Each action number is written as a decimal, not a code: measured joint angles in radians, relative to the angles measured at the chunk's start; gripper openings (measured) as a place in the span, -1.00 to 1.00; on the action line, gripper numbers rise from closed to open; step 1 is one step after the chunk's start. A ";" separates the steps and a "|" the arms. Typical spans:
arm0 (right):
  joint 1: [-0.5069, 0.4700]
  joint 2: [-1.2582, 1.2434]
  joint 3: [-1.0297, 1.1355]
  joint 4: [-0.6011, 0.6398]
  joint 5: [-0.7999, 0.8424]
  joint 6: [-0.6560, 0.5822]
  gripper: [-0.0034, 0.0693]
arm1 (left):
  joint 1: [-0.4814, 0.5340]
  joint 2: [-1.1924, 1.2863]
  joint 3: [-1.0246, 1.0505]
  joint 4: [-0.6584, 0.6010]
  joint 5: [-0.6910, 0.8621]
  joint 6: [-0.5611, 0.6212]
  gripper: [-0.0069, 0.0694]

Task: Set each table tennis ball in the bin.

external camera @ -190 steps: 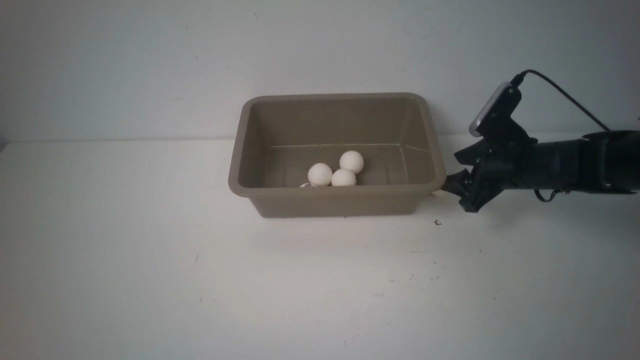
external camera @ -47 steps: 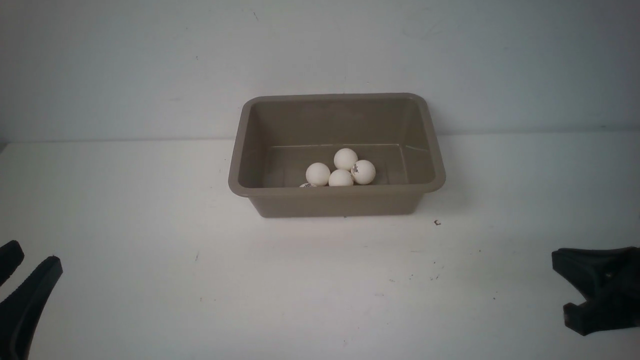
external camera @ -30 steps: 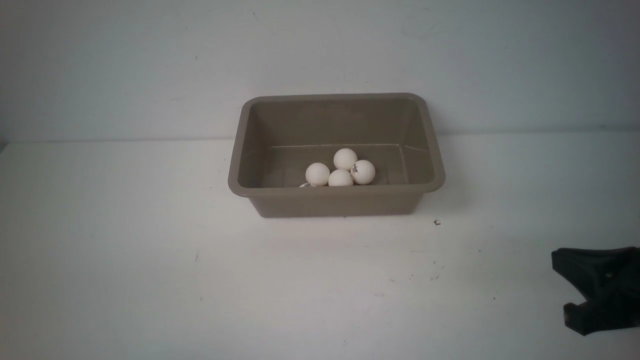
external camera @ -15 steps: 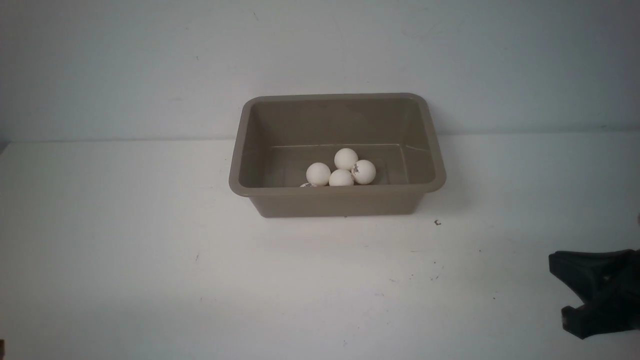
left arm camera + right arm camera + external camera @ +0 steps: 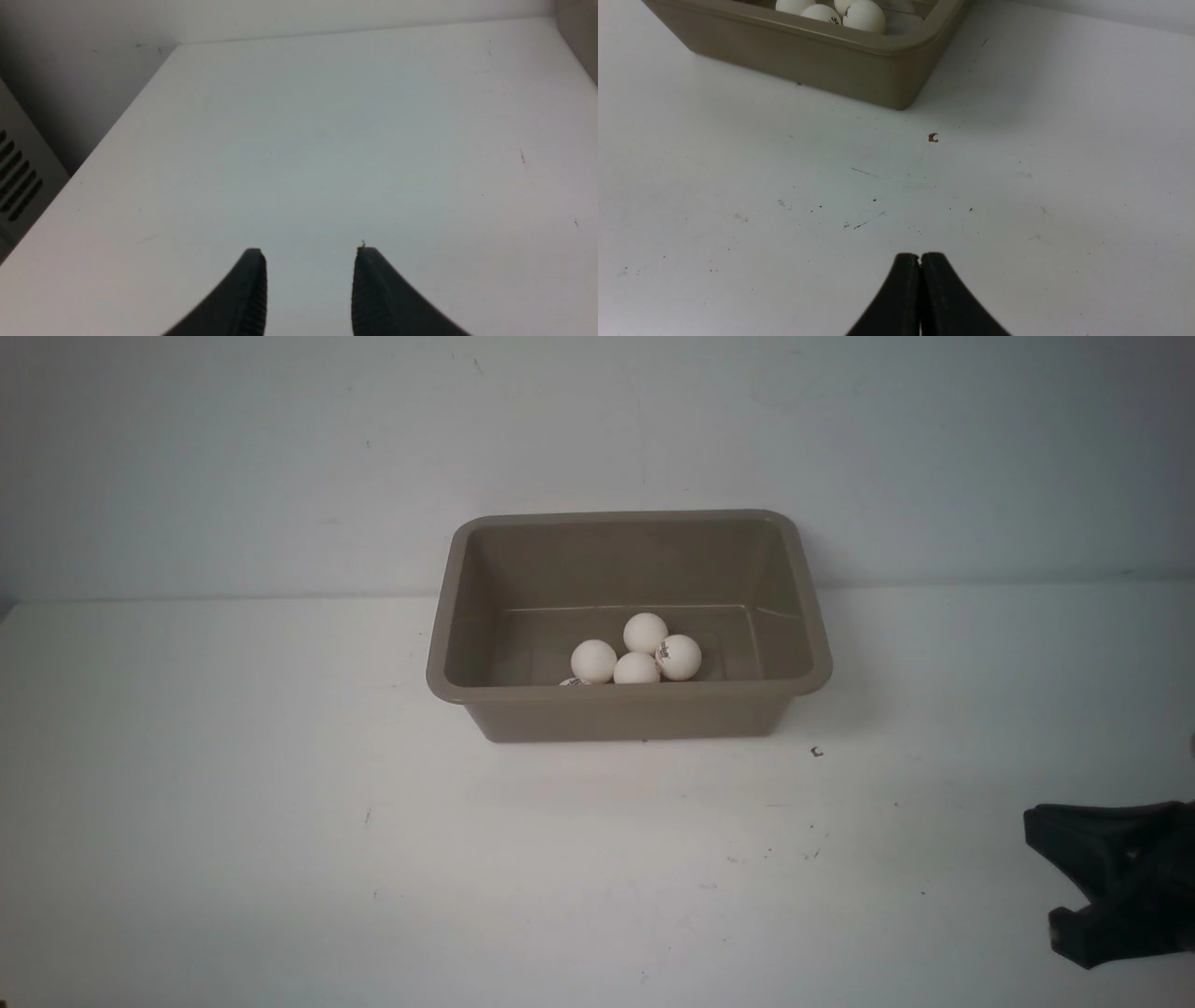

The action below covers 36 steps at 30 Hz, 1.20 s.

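5 table tennis balls [image 5: 637,653] lie inside the bin [image 5: 630,709], bunched near its front wall; 4 show whole, and only the top of 1 [image 5: 574,681] peeks above the front rim. The bin sits upright on the white table [image 5: 280,849], mouth upward, its long axis running left to right across the front view. The right gripper [image 5: 920,257] is clenched on nothing, well above the table to the bin's front right. The left gripper [image 5: 308,254] has its jaws parted and empty above bare table.
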 joint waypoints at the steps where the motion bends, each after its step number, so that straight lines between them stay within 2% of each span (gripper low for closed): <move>1: 0.000 0.000 0.000 0.000 0.000 0.000 -0.93 | 0.000 0.000 0.000 0.000 0.000 0.000 -0.20; 12: 0.000 0.000 0.000 0.000 -0.006 -0.021 -0.93 | 0.000 0.000 0.000 0.000 0.000 0.000 -0.20; 15: 0.000 -0.035 0.008 0.000 -0.125 -0.090 -0.93 | 0.001 0.000 0.000 0.000 0.000 0.000 -0.20; 18: 0.000 -0.134 0.045 0.006 -0.267 -0.098 -0.93 | 0.001 0.000 0.000 0.000 0.000 0.000 -0.20; 22: 0.000 -0.296 0.113 0.014 -0.400 -0.046 -0.93 | 0.001 0.000 0.000 0.000 0.000 0.000 -0.20; 30: 0.000 -0.576 0.254 0.025 -0.424 -0.015 -0.93 | 0.001 0.000 0.000 0.000 0.000 0.000 -0.20; 36: 0.000 -0.696 0.323 0.025 -0.447 0.004 -0.93 | 0.001 0.000 0.000 0.000 0.000 0.000 -0.20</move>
